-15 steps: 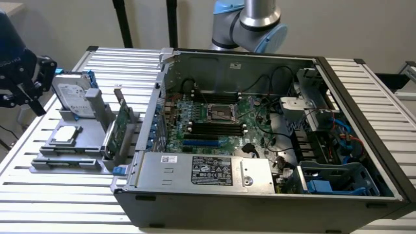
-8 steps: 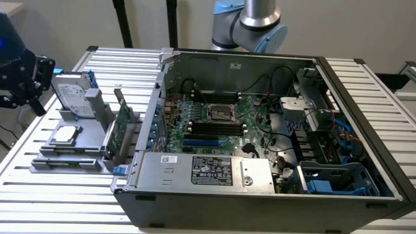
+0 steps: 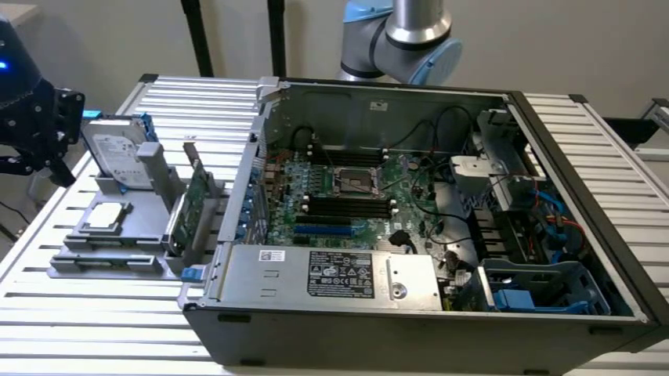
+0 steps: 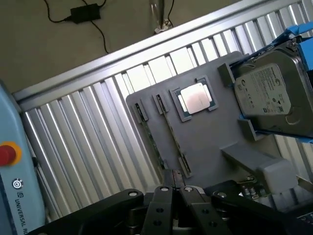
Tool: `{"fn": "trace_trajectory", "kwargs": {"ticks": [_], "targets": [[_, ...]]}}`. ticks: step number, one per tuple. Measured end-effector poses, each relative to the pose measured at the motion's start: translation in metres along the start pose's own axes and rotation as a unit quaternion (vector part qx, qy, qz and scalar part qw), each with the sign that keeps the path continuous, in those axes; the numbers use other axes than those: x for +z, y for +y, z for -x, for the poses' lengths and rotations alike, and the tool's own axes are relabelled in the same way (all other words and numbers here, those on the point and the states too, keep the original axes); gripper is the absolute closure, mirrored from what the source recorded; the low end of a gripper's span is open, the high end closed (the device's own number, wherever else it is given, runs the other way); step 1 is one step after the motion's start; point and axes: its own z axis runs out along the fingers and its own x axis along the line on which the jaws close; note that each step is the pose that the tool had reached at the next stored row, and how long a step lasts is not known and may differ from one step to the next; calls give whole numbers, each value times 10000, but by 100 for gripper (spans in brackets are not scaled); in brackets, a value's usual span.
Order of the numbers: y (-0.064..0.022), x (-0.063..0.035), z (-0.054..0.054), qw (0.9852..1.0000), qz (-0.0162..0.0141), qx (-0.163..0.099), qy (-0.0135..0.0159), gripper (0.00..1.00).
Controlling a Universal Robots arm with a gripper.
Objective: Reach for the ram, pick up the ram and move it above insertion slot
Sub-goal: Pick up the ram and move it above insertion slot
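A: Layout, largest first?

B: The slatted desk point(image 3: 585, 133) carries the open computer case point(image 3: 418, 329). On the exterior view's left of the case sits a grey holder point(image 4: 210, 142). It carries a hard drive point(image 4: 269, 95) propped on edge and a processor chip point(image 4: 195, 99) lying flat.

A: Where is the ram?

B: The ram point(image 4: 171, 134) stands on its long edge in a groove of the holder, just beside the chip. A similar thin strip sits in the neighbouring groove. The ram is not lifted. The insertion slot point(image 3: 350, 205), inside the case, is well apart from it.

A: How does it lie relative to the pincer?

B: The pincer point(image 4: 176, 191) hangs over the holder's edge. The ram's near end lies just ahead of it, and the long axis runs away from the pincer across the holder. I see nothing in its grasp. It is clenched.
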Motion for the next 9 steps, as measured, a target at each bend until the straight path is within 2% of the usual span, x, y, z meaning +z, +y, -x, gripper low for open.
{"fn": "trace_trajectory", "kwargs": {"ticks": [4, 9], "targets": [[0, 0, 0, 9993, -34, -361, -8, 89], [0, 1, 0, 9966, -78, -818, -19, 89]]}}
